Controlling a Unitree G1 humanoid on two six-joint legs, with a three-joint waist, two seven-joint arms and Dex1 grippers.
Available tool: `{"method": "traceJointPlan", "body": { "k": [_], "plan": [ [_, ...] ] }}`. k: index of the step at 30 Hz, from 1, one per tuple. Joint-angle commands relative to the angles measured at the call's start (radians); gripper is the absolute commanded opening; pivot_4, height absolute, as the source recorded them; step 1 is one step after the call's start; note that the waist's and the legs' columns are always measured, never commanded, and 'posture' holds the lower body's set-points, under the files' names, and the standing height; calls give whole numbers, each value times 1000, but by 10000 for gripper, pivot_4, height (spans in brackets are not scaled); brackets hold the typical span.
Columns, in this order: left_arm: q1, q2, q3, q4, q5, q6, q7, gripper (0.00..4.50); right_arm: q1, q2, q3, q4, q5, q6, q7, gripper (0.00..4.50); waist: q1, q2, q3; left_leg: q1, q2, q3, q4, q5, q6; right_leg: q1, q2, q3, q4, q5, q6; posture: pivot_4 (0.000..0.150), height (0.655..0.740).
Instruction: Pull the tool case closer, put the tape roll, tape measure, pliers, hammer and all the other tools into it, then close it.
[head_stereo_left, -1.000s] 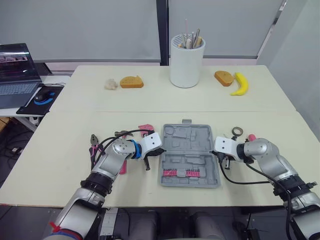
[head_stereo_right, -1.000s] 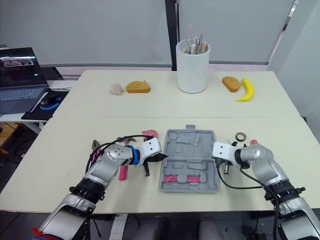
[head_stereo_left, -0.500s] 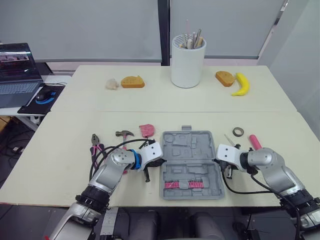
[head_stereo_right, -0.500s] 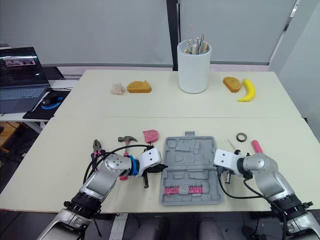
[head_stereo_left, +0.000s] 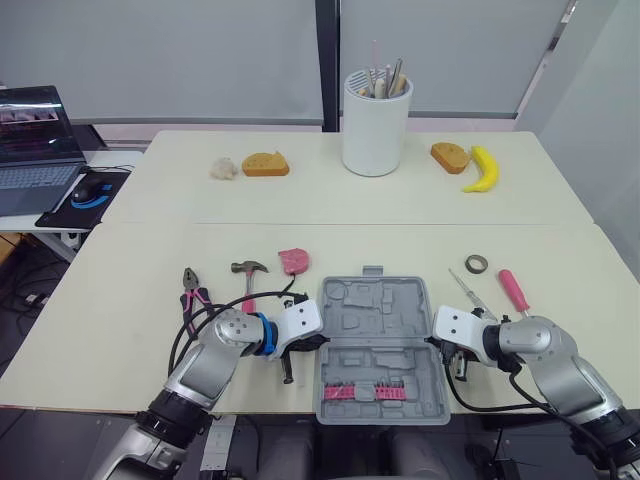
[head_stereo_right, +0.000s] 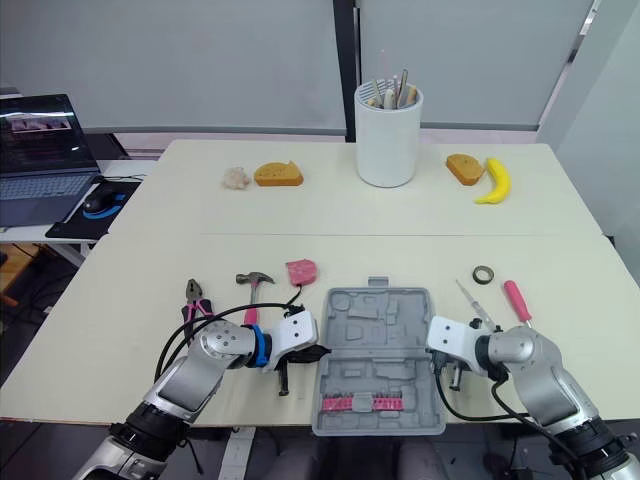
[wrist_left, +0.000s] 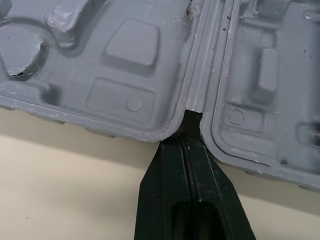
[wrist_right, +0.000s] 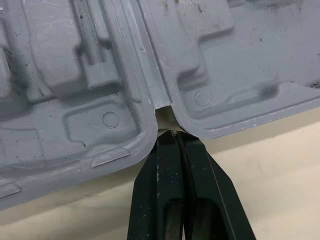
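Observation:
The grey tool case (head_stereo_left: 383, 330) lies open near the table's front edge, with a pink bit strip (head_stereo_left: 362, 391) in its near half. My left gripper (head_stereo_left: 314, 343) is shut, its tips (wrist_left: 189, 131) in the hinge notch on the case's left side. My right gripper (head_stereo_left: 437, 346) is shut, its tips (wrist_right: 172, 135) at the hinge notch on the right side. Left of the case lie the pliers (head_stereo_left: 190, 292), hammer (head_stereo_left: 247, 276) and pink tape measure (head_stereo_left: 293, 260); right of it the tape roll (head_stereo_left: 476, 263), a thin metal tool (head_stereo_left: 463, 291) and a pink-handled screwdriver (head_stereo_left: 514, 290).
A white holder (head_stereo_left: 376, 125) with utensils stands at the back centre. Bread (head_stereo_left: 264, 164) and a small pale lump (head_stereo_left: 222, 168) lie back left, another bread piece (head_stereo_left: 449, 156) and a banana (head_stereo_left: 480, 167) back right. A laptop (head_stereo_left: 30, 140) sits on a side table at far left.
The case has slid toward the near table edge with both grippers at its hinge ends. The hammer and tape measure now lie uncovered to its left, the screwdriver to its right.

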Motion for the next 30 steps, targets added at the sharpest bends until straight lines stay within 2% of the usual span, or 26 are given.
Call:
{"method": "traceJointPlan", "body": {
  "k": [1, 22, 30],
  "plan": [
    [21, -11, -63, -51, -28, 10, -32, 0, 10, 7, 16, -88, 54, -6, 16, 116, 0, 0, 0, 0, 0, 0, 0, 0, 0, 0, 0, 0, 0, 0, 0, 1500, 7400],
    [133, 47, -68, -126, -29, 32, -25, 0, 87, -10, 36, -144, 67, 9, 5, 116, 1, 1, -2, 1, 0, 0, -1, 0, 0, 2, 0, 0, -2, 0, 0, 1500, 7400],
    [103, 52, -48, -79, -27, 6, -7, 0, 91, -37, 2, -98, 63, -24, -5, 116, 3, 1, -2, 1, 0, -1, -1, 0, 0, 2, 0, -1, -3, 0, 0, 1500, 7400]
  ]
}}
